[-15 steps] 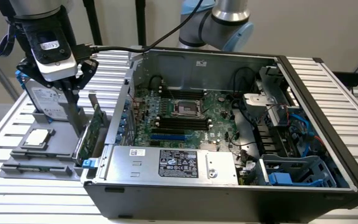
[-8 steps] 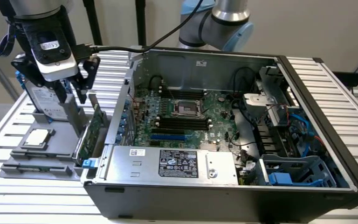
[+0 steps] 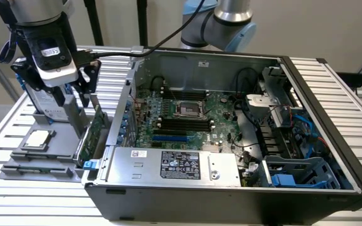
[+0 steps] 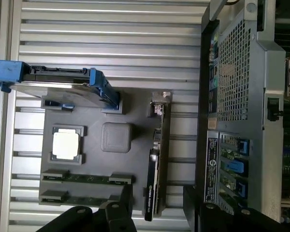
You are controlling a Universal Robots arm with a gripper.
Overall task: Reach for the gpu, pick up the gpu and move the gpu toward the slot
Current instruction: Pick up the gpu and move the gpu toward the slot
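Wrist view looks down the vertical arm (image 3: pixel 39 19) past the released tool (image 4: pixel 156 195), whose two dark fingers (image 4: pixel 120 203) flank the gpu (image 4: pixel 158 145) with gaps either side, the card standing on edge in a grey holder (image 4: pixel 92 164) on the slatted desk (image 4: pixel 111 48), at nine o'clock from the open computer case (image 3: pixel 231 205) in the exterior view.

Gpu (image 3: pixel 93 134) (image 4: pixel 158 159): a thin green circuit board with a silver end bracket, stood upright on its long edge. Seen edge-on, it appears dark and blade-like. One end is framed between the spread jaws, just beneath them and touched by neither.
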